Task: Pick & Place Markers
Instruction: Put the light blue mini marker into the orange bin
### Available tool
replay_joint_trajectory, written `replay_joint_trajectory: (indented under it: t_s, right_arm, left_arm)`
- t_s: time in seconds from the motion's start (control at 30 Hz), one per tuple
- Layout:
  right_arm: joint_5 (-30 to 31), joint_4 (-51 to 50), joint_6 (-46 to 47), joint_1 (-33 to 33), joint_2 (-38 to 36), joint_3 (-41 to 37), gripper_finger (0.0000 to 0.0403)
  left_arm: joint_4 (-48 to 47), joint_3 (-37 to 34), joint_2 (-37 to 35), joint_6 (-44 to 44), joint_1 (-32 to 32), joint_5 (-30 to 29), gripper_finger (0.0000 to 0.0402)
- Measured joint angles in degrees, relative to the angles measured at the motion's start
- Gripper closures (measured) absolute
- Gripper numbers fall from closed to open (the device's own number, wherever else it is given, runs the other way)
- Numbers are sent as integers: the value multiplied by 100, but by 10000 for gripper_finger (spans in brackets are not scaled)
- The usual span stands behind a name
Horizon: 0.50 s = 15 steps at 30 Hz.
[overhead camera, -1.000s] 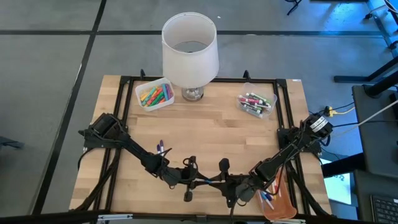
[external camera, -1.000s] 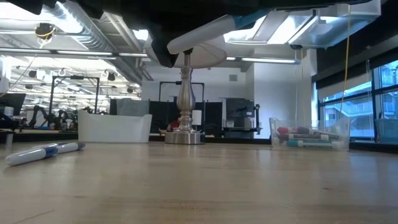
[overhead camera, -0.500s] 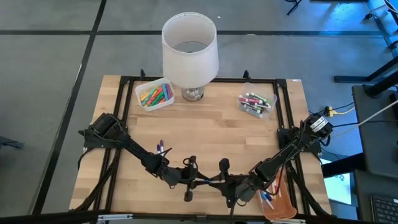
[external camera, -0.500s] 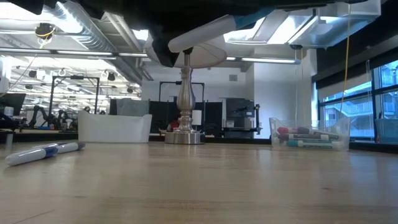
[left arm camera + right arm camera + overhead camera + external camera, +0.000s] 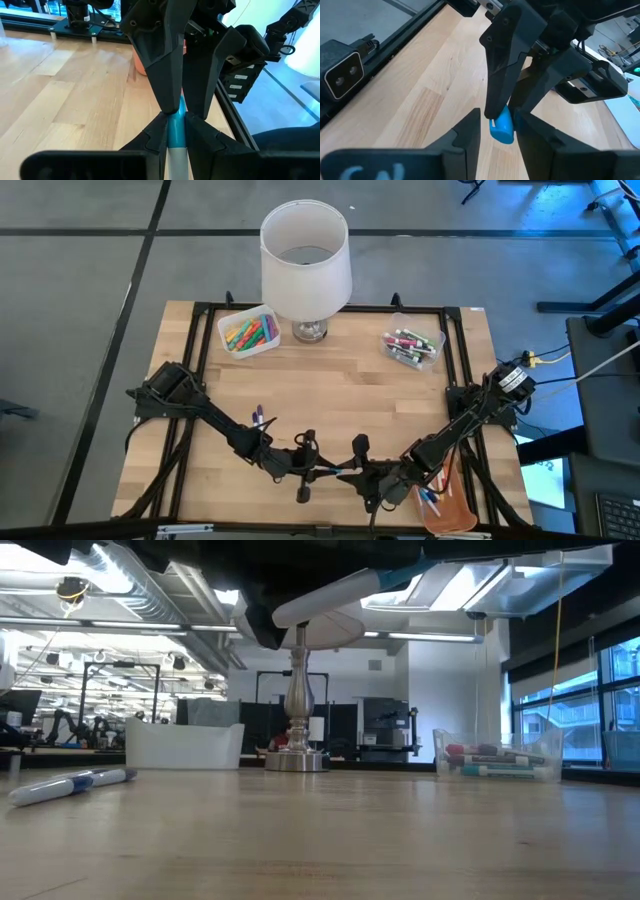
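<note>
Left end effector (image 5: pixel 175 131) clamps blue marker (image 5: pixel 175 127) | right end effector (image 5: pixel 496 134) loosened beside cap

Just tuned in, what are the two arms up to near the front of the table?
Both arms meet at the table's front edge over one white marker with a blue cap. The left pincer grips its blue cap, while the right pincer stands around the blue cap end with a gap showing on each side. It looks like a hand-over or uncapping. Another blue and white marker lies loose on the wooden table.
</note>
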Motion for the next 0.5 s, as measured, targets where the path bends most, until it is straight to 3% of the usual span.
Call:
replay_joint_trajectory:
  t_s: [0.17, 0.5]
  right_arm:
    - [0, -12, -2, 0, 0, 0, 284]
    - [-11, -44, -39, 4, 0, 0, 335]
  left_arm:
    - [0, 0, 0, 0, 0, 26, 351]
    - [11, 0, 2, 0, -2, 151, 352]
